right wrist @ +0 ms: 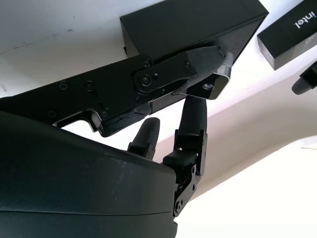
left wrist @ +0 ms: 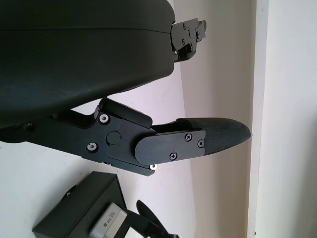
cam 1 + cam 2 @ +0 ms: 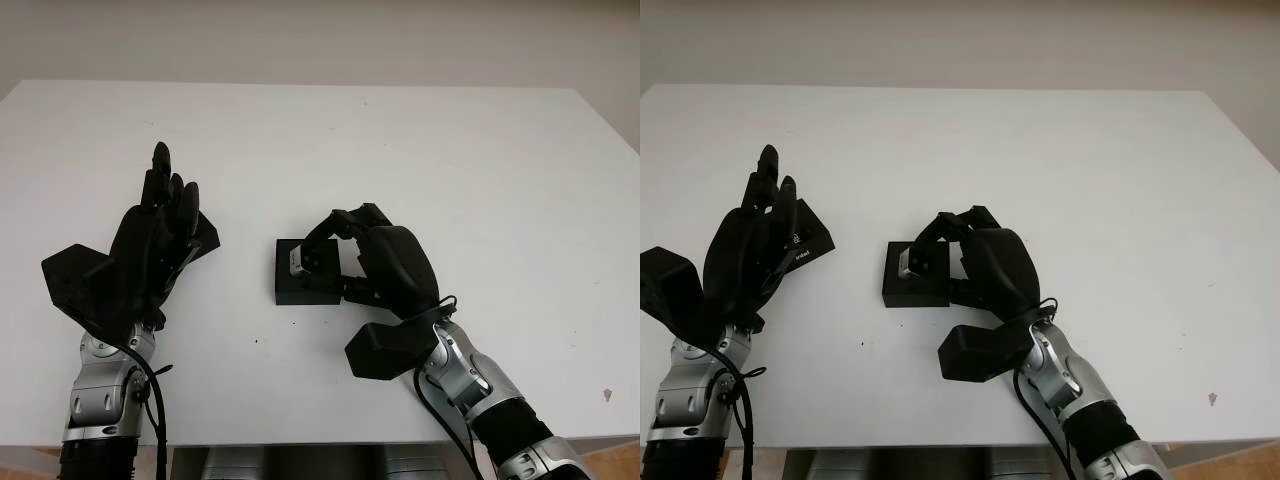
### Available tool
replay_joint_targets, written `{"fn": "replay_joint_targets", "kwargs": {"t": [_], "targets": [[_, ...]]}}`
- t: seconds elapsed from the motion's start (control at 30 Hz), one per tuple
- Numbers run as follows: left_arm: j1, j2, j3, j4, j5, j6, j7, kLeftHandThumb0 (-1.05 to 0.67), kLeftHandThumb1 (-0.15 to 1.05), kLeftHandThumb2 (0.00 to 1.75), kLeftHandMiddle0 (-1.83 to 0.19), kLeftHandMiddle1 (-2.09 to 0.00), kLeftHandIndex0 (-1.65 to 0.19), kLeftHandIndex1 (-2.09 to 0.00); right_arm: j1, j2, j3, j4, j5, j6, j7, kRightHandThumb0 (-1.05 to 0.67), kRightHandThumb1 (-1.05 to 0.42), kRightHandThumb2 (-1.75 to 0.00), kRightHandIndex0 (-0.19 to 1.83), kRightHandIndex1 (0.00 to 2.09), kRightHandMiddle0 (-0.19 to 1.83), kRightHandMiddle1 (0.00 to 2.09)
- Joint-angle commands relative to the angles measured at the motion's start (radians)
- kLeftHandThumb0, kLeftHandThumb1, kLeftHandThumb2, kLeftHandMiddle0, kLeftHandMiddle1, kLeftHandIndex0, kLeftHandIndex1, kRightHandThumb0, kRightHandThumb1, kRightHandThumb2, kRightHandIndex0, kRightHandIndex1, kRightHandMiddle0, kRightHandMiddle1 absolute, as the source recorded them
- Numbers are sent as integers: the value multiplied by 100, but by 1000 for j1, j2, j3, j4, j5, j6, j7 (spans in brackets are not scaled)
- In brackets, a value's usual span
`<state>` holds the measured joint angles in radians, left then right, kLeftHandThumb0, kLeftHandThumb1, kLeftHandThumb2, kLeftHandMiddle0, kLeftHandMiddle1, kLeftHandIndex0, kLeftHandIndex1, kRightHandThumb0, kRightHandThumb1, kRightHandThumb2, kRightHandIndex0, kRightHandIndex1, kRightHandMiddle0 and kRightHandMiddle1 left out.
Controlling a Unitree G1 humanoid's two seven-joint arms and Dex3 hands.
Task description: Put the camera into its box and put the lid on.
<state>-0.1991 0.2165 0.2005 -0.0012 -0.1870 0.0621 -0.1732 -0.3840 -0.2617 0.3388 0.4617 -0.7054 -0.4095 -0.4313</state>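
The black box [image 3: 300, 290] sits open near the middle of the white table [image 3: 420, 150]. My right hand [image 3: 343, 252] is shut on the small silver camera [image 3: 300, 262], holding it low over the box's opening; in the right wrist view the camera [image 1: 214, 84] is pinched between fingers [image 1: 193, 116] just off the box [image 1: 188, 25]. The black lid [image 3: 806, 246], marked "intel", lies to the left of the box, partly hidden under my left hand [image 3: 165, 200], which is open above it.
A second part of the lid [image 1: 292, 29] shows beyond the box in the right wrist view. The table's front edge [image 3: 300, 440] runs close behind both forearms. Bare white tabletop extends to the back and right.
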Motion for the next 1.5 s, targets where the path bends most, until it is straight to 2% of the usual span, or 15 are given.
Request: {"fn": "replay_joint_targets", "kwargs": {"t": [0.0,0.2,0.77,0.93,1.07,1.33,1.47], "targets": [[12,3,0,-19,0,-3,-1,-76,105,53,19,0,19,0,-11,1,6,17,-2,-27,-22,-42,-93,-5,19,107,54,137],[11,-1,2,-19,-7,5,-1,-77,105,52,19,0,19,0,-32,7,-1,29,8,-44,-38,-43,-96,-6,20,101,51,141],[3,-1,-2,-14,4,-5,2,-77,105,53,19,0,19,0,-71,-8,-18,-11,6,-41,-49,-45,-94,-5,22,105,55,142],[1,-1,-5,-17,4,1,3,-77,105,53,19,0,19,0,-67,-34,-31,-84,6,-6,27,-45,-94,-5,22,99,55,144],[-1,-1,-7,-12,2,-4,-2,-77,105,52,19,0,19,0,-58,-58,-41,-160,15,35,127,-47,-97,-6,20,92,54,153],[-3,-3,-10,-15,8,6,5,-77,105,52,19,0,19,0,-39,-76,-77,-319,103,163,369,-46,-98,-6,26,68,52,160],[-5,-7,-10,-19,6,10,8,-78,105,50,19,0,19,0,-50,-97,-91,-384,111,230,472,-46,-98,-5,32,57,51,156]]}}
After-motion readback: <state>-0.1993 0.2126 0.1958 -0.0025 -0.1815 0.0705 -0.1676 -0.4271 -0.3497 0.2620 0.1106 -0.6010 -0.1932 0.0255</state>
